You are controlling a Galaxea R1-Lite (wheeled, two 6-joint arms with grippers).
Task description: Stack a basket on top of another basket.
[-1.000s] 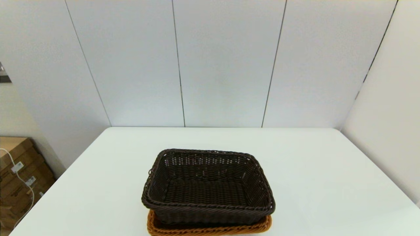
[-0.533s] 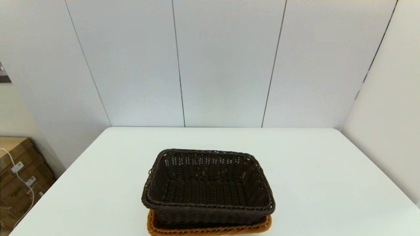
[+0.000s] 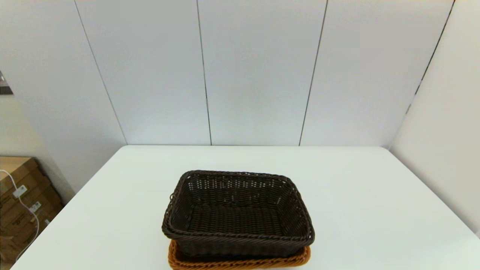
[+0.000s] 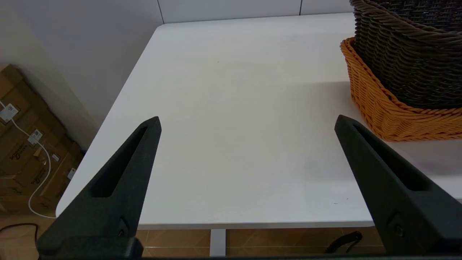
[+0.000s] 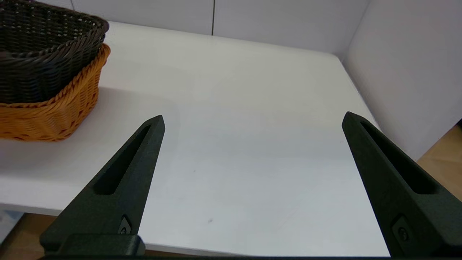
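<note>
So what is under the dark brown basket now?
The orange-tan basket is under the dark brown basket, which sits nested in it. Only the orange rim and outer walls show; its floor is covered, so any content cannot be seen.

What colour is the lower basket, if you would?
Orange-tan; the lower basket shows best in the left wrist view.

We see a dark brown, nearly black woven basket [image 3: 237,213] with open-weave sides and a braided rim, an orange-tan woven basket [image 3: 240,262] with a braided rim, a plain white table [image 3: 375,210], black gripper fingers [image 4: 119,180], pale grey wall panels [image 3: 258,71] with dark seams, and brown cardboard boxes [image 3: 22,202].
</note>
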